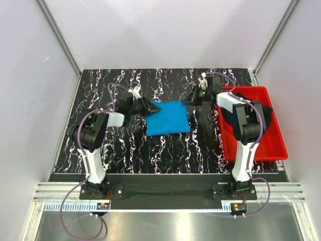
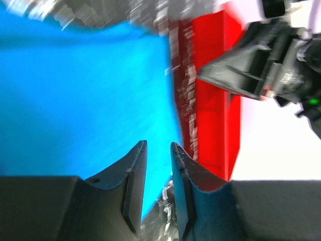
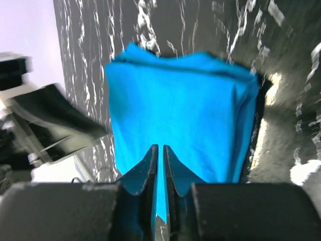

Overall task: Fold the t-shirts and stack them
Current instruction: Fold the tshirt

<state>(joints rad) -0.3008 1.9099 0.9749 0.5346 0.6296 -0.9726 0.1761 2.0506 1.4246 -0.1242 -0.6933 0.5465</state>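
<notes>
The sky-blue t-shirt (image 1: 168,119) lies folded into a rough rectangle near the middle of the marbled black worktop (image 1: 125,145), flat, with its layered edges stacked at one side in the right wrist view (image 3: 175,110). The left gripper (image 1: 156,107) hovers at the shirt's far left corner, its tips at the cloth's edge. From its own camera its jaws (image 2: 158,144) stand a narrow way apart, with blue cloth (image 2: 75,100) and a strip of worktop showing through the gap and nothing caught between them. The right gripper (image 1: 192,99) sits just beside the shirt's far right corner. In its own view the jaws (image 3: 159,146) are parted by only a thin slit with blue showing through it, and I cannot tell whether any cloth is pinched there. Each wrist camera catches the opposite gripper as a dark wedge beside the shirt. The black t-shirt (image 1: 268,113) lies crumpled in the red tray (image 1: 256,153) at the right side of the worktop, largely hidden under the right arm; the tray's red wall also shows in the left wrist view (image 2: 210,100), well apart from the blue shirt.
</notes>
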